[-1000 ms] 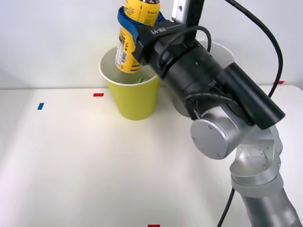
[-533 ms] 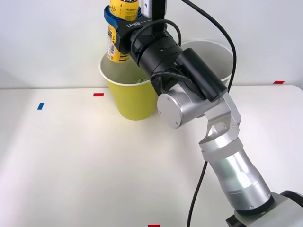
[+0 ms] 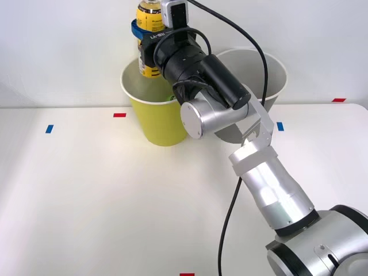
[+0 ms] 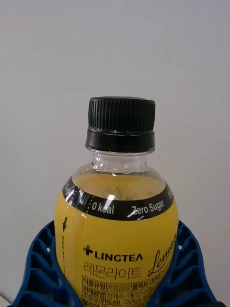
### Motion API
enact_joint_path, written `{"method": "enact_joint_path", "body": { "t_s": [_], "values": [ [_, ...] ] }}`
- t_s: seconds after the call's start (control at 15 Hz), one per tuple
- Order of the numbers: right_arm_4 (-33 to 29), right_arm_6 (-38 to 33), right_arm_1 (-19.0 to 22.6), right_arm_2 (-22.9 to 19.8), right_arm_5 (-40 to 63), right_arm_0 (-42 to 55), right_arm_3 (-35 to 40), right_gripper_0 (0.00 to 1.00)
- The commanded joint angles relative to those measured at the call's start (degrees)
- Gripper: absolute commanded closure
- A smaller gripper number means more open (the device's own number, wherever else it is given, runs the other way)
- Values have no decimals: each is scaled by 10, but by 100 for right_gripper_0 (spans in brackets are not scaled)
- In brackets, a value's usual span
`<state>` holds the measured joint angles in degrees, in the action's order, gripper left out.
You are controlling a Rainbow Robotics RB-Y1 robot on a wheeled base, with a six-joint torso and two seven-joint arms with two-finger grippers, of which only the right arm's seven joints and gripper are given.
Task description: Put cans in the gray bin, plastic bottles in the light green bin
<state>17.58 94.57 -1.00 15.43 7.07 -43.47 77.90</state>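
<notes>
Bright even light, soft shadows, glare on bottle [image 4: 115, 225] label

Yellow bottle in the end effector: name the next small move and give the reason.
Probably open the fingers and let it drop. The right end effector grips the small yellow plastic bottle with the black cap upright, and in the front view it hangs above the open mouth of the tall yellow-green bin, not the gray bin beside it.

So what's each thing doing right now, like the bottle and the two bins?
Yellow bottle: upright, black cap on, held up over the light green bin's opening.
Right end effector: shut on the yellow bottle.
Light green bin: upright on the table, open top, something greenish inside.
Gray bin: upright, open top, behind the arm.
</notes>
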Motion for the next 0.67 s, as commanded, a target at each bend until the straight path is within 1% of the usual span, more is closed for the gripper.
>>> {"method": "enact_joint_path", "body": {
  "t_s": [0.07, 0.13, 0.2, 0.27, 0.33, 0.67],
  "values": [
    [4, -5, 0, 0, -17, -2, -8, 100],
    [4, -6, 0, 1, -19, -2, -7, 94],
    [4, -6, 0, 2, -19, -2, -7, 59],
    [4, -6, 0, 5, -19, -2, -7, 23],
    [4, -8, 0, 9, -19, -2, -7, 0],
    [5, -10, 6, 20, -51, -1, -7, 0]
  ]
}}
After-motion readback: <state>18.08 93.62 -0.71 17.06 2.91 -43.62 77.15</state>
